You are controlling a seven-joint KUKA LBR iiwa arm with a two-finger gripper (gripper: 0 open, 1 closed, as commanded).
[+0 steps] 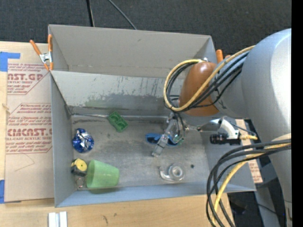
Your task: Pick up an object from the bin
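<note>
The gripper (163, 143) hangs low over a small blue piece (152, 138) just right of the middle of the bin (61, 126), likely because that piece lies well apart from the green cup (105, 175). Whether its grip is open or closed, I cannot tell.

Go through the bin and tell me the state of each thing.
Green cup: on its side.
Green block: lying flat near the back wall.
Blue-and-white ball: resting alone at left.
Yellow-and-black thing: against the cup.
Clear ring: flat.
Blue thing: on the floor, partly under the gripper.
</note>
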